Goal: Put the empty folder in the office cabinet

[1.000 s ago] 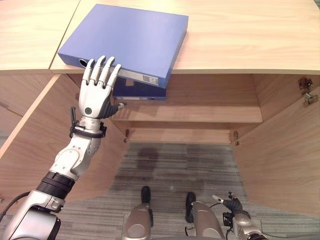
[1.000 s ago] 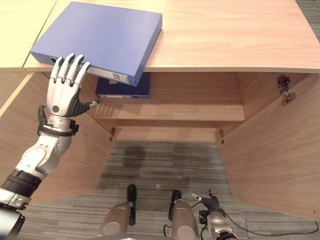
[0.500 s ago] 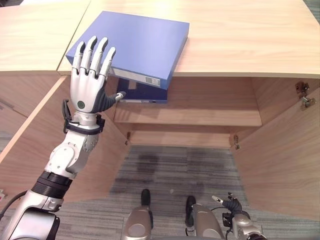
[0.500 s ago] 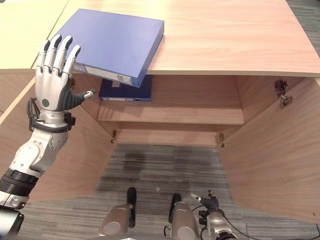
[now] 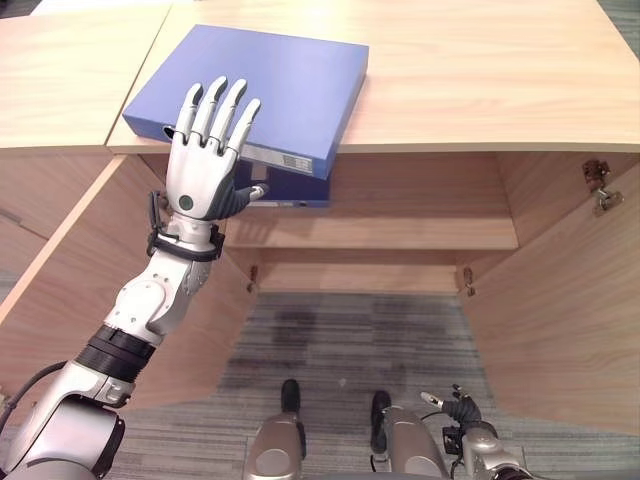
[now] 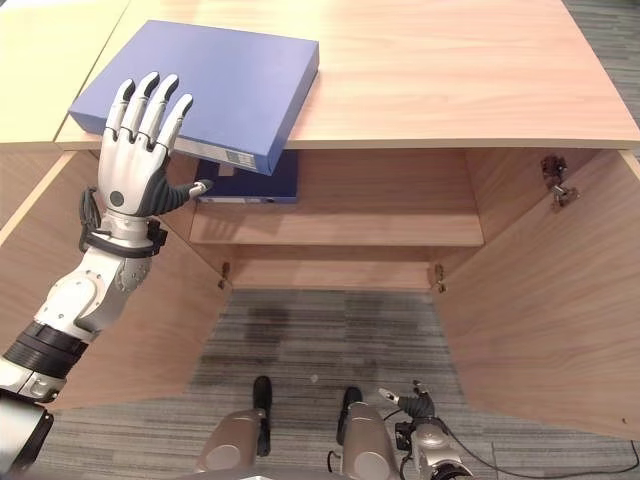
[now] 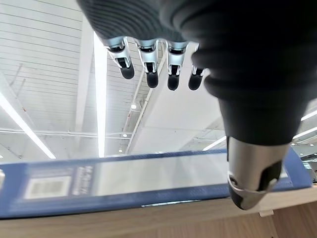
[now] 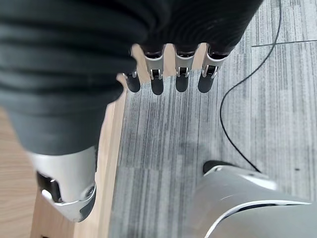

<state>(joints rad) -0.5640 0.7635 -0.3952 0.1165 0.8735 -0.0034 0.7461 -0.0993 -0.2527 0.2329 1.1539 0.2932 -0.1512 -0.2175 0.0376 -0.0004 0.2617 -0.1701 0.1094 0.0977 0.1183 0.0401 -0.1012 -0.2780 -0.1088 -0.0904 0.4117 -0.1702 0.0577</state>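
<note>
Blue folder: the flat blue cardboard folder (image 5: 258,88) lies on the light wooden desk (image 5: 480,70), one corner jutting past the front edge, above the open wooden office cabinet (image 5: 380,215).
Left hand: the left hand (image 5: 205,160) is raised at the folder's front edge, fingers straight and spread, thumb out under the edge, gripping nothing.
Right hand: the right hand (image 5: 462,410) hangs low near the floor, fingers relaxed.
Progress: nothing stowed yet; grasp, lift and shelving remain. A darker blue folder (image 5: 285,188) already sits on the shelf.
Change: the left hand has risen a little, still at the folder's front edge.

2 head eyes steeply down over the same open cabinet (image 5: 400,215); wrist cameras close along fingers.
</note>
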